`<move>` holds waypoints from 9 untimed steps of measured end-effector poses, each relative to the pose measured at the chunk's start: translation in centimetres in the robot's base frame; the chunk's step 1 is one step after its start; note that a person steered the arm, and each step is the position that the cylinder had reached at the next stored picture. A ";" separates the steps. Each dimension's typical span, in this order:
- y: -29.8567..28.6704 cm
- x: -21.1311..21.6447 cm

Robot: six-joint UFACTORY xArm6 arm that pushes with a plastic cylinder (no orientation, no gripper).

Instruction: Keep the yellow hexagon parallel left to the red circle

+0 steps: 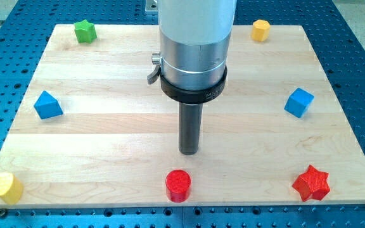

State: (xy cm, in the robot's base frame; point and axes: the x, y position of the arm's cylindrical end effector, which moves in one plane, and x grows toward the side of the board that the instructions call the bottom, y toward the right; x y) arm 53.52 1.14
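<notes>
The yellow hexagon point(260, 29) sits near the board's top right edge. The red circle point(178, 185) sits at the bottom middle of the board. My tip point(189, 152) stands on the board just above the red circle and slightly to its right, with a small gap between them. The yellow hexagon is far up and to the right of my tip. The arm's silver body hides the board's top middle.
A green star point(85, 30) is at the top left. A blue block point(47, 105) is at the left, a blue cube point(298, 102) at the right. A yellow block point(5, 187) is at the bottom left corner, a red star point(311, 183) at the bottom right. The wooden board point(106, 139) lies on a blue perforated table.
</notes>
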 end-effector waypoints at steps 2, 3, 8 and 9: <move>-0.3 -2.4; 2.4 -2.8; 23.5 -1.6; 22.2 -1.6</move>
State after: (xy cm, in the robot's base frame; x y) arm 51.88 23.30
